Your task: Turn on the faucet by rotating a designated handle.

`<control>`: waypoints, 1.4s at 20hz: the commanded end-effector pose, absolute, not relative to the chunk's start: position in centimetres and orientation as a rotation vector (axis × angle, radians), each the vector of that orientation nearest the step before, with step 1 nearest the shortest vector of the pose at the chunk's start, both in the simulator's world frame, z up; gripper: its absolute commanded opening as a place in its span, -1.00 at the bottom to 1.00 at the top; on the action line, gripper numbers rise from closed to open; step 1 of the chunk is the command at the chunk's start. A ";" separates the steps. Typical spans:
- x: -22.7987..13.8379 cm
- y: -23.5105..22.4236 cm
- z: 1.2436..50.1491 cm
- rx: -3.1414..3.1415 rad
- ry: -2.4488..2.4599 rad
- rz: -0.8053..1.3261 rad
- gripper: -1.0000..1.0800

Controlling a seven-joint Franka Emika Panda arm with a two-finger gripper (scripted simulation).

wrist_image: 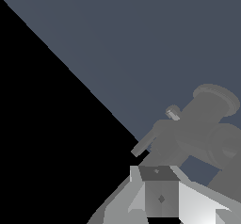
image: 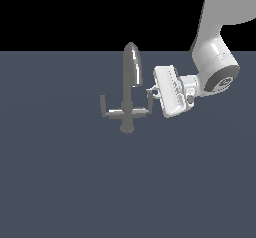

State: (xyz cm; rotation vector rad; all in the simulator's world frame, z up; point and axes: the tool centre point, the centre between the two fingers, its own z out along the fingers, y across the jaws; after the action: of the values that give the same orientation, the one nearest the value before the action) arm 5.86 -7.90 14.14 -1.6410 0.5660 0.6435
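Beside the faucet (image: 129, 89), your gripper (image: 151, 93) touched the handle (image: 148, 101), jaw state unclear; you were mid-approach, and pushing it round seemingly came next.

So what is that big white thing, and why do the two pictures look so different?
The white thing is a robot arm inside a computer simulation, not a real room. One picture is taken by a camera standing off to the side. The other is taken by a camera on the robot's wrist, so it looks along the hand from very close.

On the flat grey-blue floor stands one small shiny grey faucet, a tap with a tall curved spout. It has a crossbar with two little upturned ends. The robot's hand has reached the handle on the exterior view's right, the one it should turn to start the water. It is right against the handle, but I cannot tell whether the fingers are squeezing it.
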 end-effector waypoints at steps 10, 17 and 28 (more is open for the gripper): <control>6.4 -7.5 13.2 -1.603 0.573 0.653 -1.00; 5.1 -7.6 13.6 -1.603 0.573 0.653 -1.00; 2.4 -8.0 14.5 -1.603 0.573 0.653 -1.00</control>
State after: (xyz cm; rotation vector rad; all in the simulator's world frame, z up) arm 2.99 -7.90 13.75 -1.6043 0.5829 0.6493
